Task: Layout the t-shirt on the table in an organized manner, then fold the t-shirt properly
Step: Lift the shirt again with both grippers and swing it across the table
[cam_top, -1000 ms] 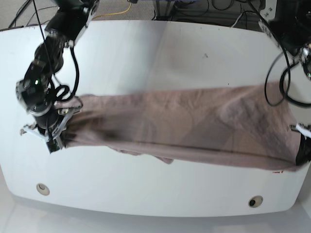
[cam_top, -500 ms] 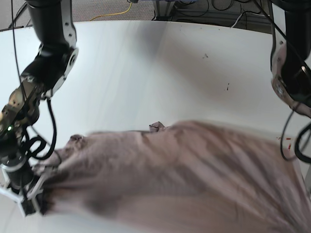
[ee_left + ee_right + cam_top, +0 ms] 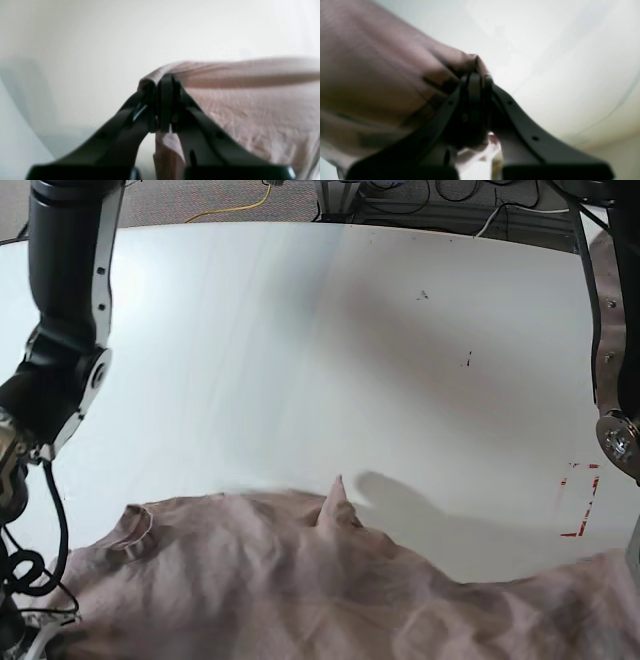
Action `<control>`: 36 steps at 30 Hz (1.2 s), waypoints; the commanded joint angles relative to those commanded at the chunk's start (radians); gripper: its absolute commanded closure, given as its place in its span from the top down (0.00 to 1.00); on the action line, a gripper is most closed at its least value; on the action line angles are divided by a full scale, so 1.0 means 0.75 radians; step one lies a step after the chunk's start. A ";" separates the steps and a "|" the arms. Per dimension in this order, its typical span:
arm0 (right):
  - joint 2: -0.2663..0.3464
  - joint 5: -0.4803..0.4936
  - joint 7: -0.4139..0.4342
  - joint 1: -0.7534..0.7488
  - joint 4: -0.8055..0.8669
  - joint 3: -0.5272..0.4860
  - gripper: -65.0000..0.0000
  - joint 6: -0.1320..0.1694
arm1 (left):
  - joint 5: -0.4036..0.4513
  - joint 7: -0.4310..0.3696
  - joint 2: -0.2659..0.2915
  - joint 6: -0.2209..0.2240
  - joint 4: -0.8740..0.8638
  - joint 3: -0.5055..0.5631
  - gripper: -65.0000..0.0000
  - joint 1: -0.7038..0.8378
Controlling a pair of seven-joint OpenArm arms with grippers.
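Base view: the shirt drapes across the table's near edge, one fold peaking up. My left gripper and right gripper each pinch a bunched shirt edge, jaws closed

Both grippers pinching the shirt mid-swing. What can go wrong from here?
1. The left gripper and right gripper each clamp only a small bunched edge of the t-shirt; a hard swing may pull fabric out of a pinch.
2. A fold stands up mid-cloth in the base view, so the shirt may land creased rather than flat.
3. The shirt hangs at the near edge of the table; it might settle partly off it.
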 joint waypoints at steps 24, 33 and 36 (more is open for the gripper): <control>0.254 0.012 0.092 0.057 -0.123 -0.115 0.01 0.000 | 0.000 -0.002 0.129 0.000 -0.012 -0.002 0.01 0.232; 0.280 0.012 0.059 -0.012 -0.115 -0.094 0.01 0.000 | 0.000 -0.002 0.145 0.000 -0.012 -0.002 0.01 0.247; 0.282 0.012 0.029 -0.065 -0.070 -0.043 0.01 0.000 | 0.000 -0.002 0.143 0.000 -0.010 -0.002 0.01 0.253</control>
